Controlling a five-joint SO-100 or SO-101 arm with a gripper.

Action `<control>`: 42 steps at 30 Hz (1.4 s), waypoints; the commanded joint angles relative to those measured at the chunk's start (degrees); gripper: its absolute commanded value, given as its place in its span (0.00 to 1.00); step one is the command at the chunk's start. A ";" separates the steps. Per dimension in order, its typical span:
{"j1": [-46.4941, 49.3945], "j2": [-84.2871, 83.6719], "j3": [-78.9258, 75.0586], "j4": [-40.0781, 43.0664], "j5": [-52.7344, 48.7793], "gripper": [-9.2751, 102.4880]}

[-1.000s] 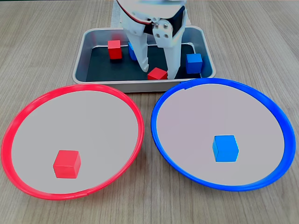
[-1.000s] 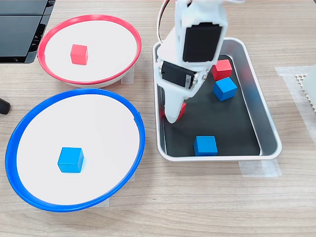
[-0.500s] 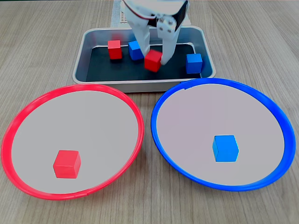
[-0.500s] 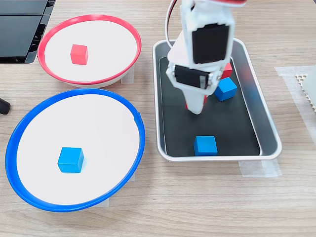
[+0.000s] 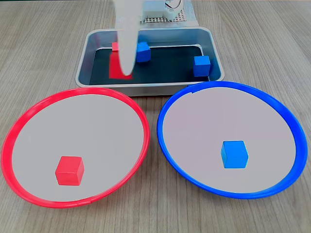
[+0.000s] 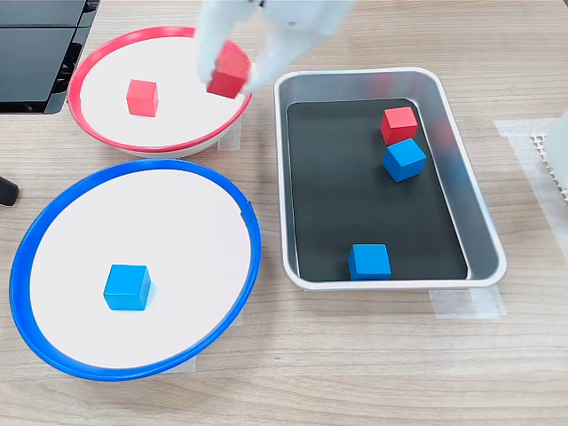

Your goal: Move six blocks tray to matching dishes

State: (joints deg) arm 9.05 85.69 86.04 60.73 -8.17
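White pincer [image 6: 236, 69] grips a bright red block [image 6: 228, 74]. Silver-grey tray [image 6: 484, 222] with dark bottom holds one red block [image 6: 398, 124] and two blue blocks [image 6: 404, 160] [image 6: 369, 261]; the red-rimmed dish [image 6: 98, 142] and blue-rimmed dish [image 6: 53, 355], both pale grey-white inside, carry a red cube [image 6: 142, 97] and a blue cube [image 6: 127, 287] respectively. Counter [image 6: 355, 373] shows a light wood-grain pattern.

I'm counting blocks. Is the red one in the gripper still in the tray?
Out. The gripper holds the red block over the red dish.

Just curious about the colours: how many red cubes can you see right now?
3. One red cube lies in the red-rimmed dish. A second sits in the metal tray. The third is held in the claw above that dish's edge.
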 commanded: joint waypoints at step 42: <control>-25.22 3.69 23.91 8.70 28.30 0.26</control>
State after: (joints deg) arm -15.73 89.65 109.95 71.63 21.27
